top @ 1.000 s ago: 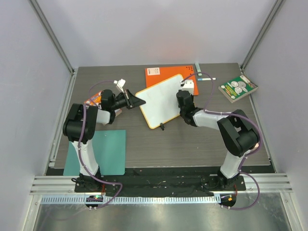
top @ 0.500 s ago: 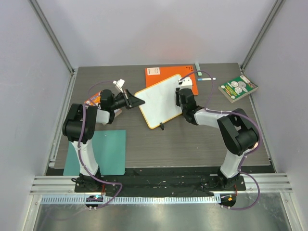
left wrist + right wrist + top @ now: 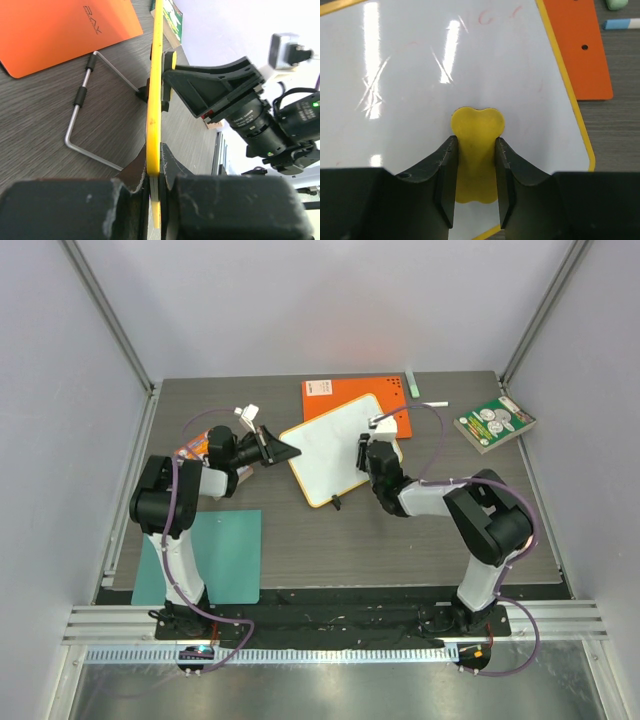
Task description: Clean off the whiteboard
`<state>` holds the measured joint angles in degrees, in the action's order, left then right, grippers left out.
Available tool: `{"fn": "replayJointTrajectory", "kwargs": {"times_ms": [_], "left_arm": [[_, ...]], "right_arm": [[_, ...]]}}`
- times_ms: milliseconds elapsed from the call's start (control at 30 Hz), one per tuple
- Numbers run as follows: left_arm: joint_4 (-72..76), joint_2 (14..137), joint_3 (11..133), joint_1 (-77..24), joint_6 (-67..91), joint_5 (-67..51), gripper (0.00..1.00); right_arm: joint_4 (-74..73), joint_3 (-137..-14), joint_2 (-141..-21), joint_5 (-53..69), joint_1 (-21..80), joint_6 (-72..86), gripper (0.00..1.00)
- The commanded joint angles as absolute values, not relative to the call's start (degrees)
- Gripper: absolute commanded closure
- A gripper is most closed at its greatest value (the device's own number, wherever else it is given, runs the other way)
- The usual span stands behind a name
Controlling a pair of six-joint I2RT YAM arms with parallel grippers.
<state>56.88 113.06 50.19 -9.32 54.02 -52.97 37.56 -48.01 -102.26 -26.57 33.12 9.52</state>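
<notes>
The whiteboard (image 3: 330, 450), glossy white with a yellow rim, stands tilted at the middle of the table. My left gripper (image 3: 291, 451) is shut on its left edge; the left wrist view shows the rim (image 3: 154, 100) edge-on between the jaws of that gripper (image 3: 155, 167). My right gripper (image 3: 365, 453) is shut on a yellow eraser (image 3: 476, 132) and presses it flat against the board's face (image 3: 420, 75), near its lower edge. Faint red marks (image 3: 490, 17) remain toward the board's top.
An orange book (image 3: 350, 392) lies behind the board, with a marker (image 3: 432, 403) and a small green piece (image 3: 412, 385) beside it. A green book (image 3: 494, 423) lies at the right, a teal mat (image 3: 215, 555) at the near left. The board's wire stand (image 3: 82, 95) rests on the table.
My right gripper has slid the eraser from near the board's right edge to the left across its face. The left gripper and the board have stayed still.
</notes>
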Motion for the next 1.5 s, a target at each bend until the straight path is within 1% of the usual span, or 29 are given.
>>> {"fn": "replayJointTrajectory", "kwargs": {"times_ms": [0,167,267,500,633,800,967,1133,1200,1367,1467], "left_arm": [[61.2,112.4,51.3,-9.6,53.3,-55.3,1.0],[61.4,112.4,51.3,-9.6,53.3,-55.4,1.0],[61.5,112.3,51.2,-9.6,53.4,-55.4,1.0],[61.5,112.3,51.2,-9.6,53.3,-55.8,1.0],[61.5,112.2,51.1,-9.6,53.2,-56.0,1.0],[61.4,112.2,51.0,-9.6,52.9,-55.9,1.0],[61.4,112.2,51.2,-9.9,52.8,-56.1,1.0],[61.3,112.1,51.1,-10.2,52.6,-56.3,1.0],[61.3,112.1,51.1,-10.2,52.6,-56.3,1.0],[61.3,111.8,51.1,-10.3,52.5,-56.5,1.0],[60.9,111.6,51.1,-10.2,52.2,-56.4,1.0]], "right_arm": [[36.0,-44.1,-101.1,-32.1,29.2,16.6,0.99],[34.2,-42.8,-100.0,-35.4,27.5,20.2,0.99],[34.4,-42.8,-100.4,-35.1,26.5,20.9,0.99],[37.2,-46.1,-100.8,-28.1,26.3,18.8,0.99],[36.3,-50.4,-100.6,-22.1,26.3,17.9,0.99],[33.6,-55.5,-100.1,-18.4,26.4,17.9,0.99],[33.6,-61.0,-102.6,-21.1,26.4,16.4,0.99],[30.7,-71.1,-110.1,-26.2,26.4,14.9,0.98],[27.2,-75.6,-112.1,-26.9,26.0,15.5,0.99],[22.9,-78.8,-115.4,-29.4,25.0,17.1,0.98],[21.4,-77.3,-113.9,-29.8,23.3,20.0,0.99]]}}
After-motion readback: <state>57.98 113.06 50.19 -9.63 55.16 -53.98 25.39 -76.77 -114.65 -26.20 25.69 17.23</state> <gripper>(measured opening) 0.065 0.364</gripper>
